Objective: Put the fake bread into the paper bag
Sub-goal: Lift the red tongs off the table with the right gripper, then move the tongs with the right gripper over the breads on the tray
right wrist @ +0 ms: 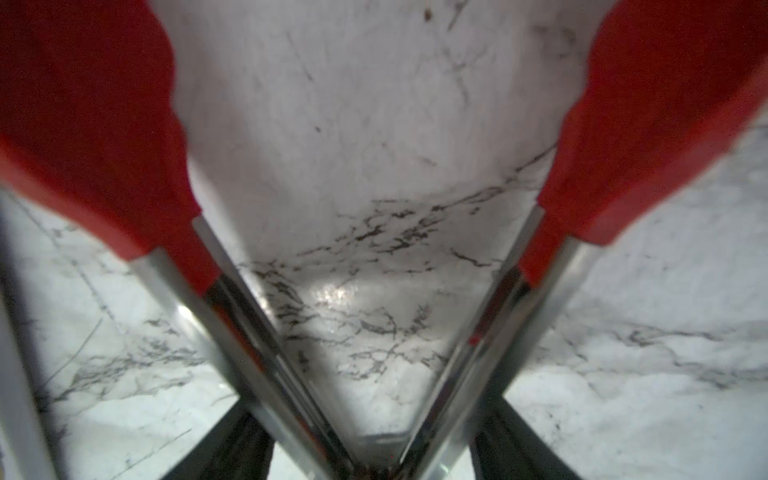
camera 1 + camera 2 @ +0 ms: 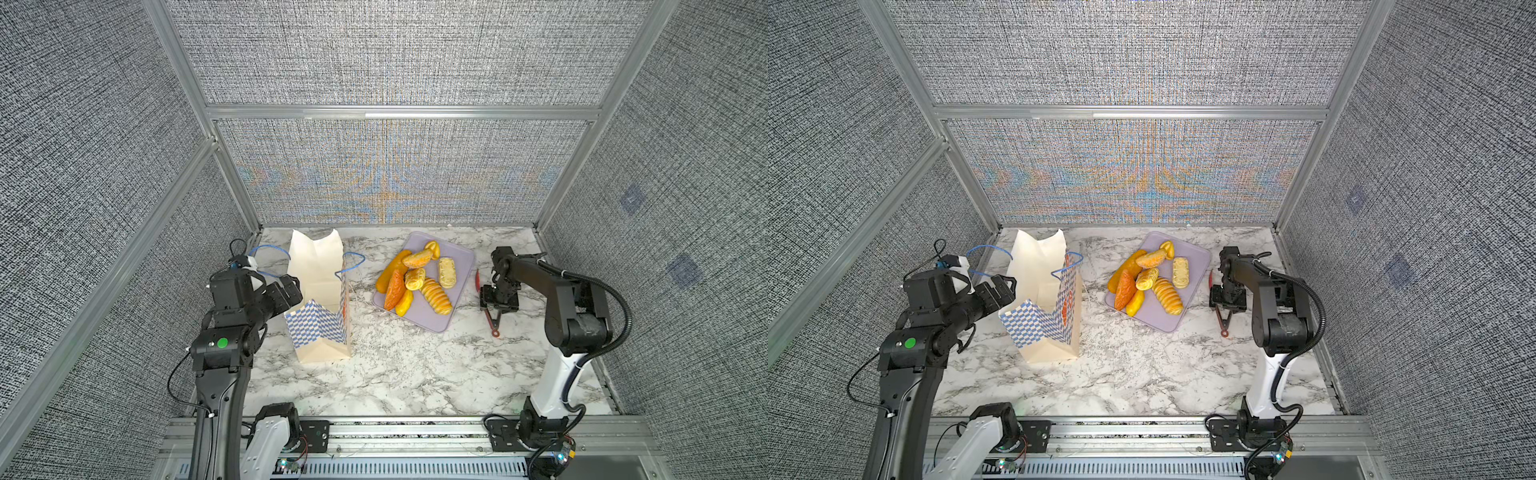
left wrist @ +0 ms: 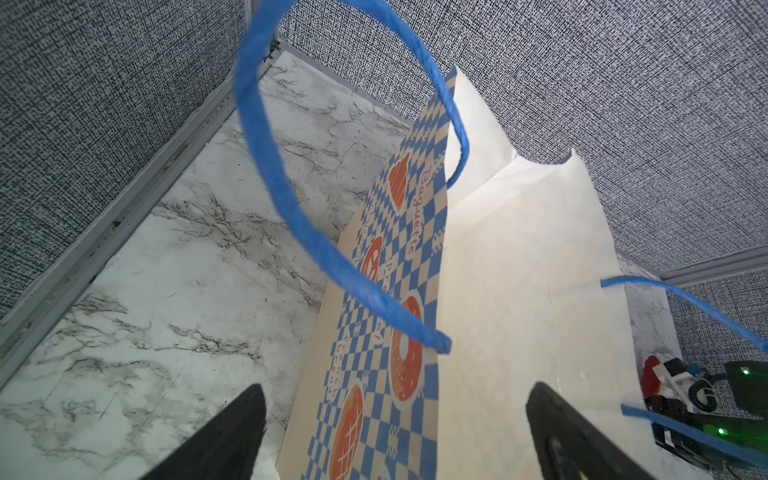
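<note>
In both top views the left arm stood with its elbow bent high and its forearm reaching sideways toward the paper bag (image 2: pixel 320 291), the left gripper (image 2: pixel 294 287) level with the bag's upper rim. The bag stood upright and open on the marble table (image 2: pixel 395 374), left of the lavender tray (image 2: pixel 432 320), and the fake bread (image 2: pixel 415 278) lay clustered on that tray, none of it in the bag. The right arm rose from its base, folded at the elbow and reached back, its wrist turned down so that the right gripper (image 2: pixel 1227 299) pointed at the table over the red tongs (image 2: pixel 1224 322), just right of the tray. In the left wrist view the left gripper's fingers (image 3: pixel 224 436) were spread wide with the bag's checkered wall between them – whether they touched it could not be told – and a blue handle (image 3: pixel 266 166) looped before the camera. In the right wrist view the tongs' steel arms formed an open V with the red tips apart, and the right gripper's dark fingers (image 1: pixel 237 444) sat against the outside of each arm, closing on the tongs between them.
</note>
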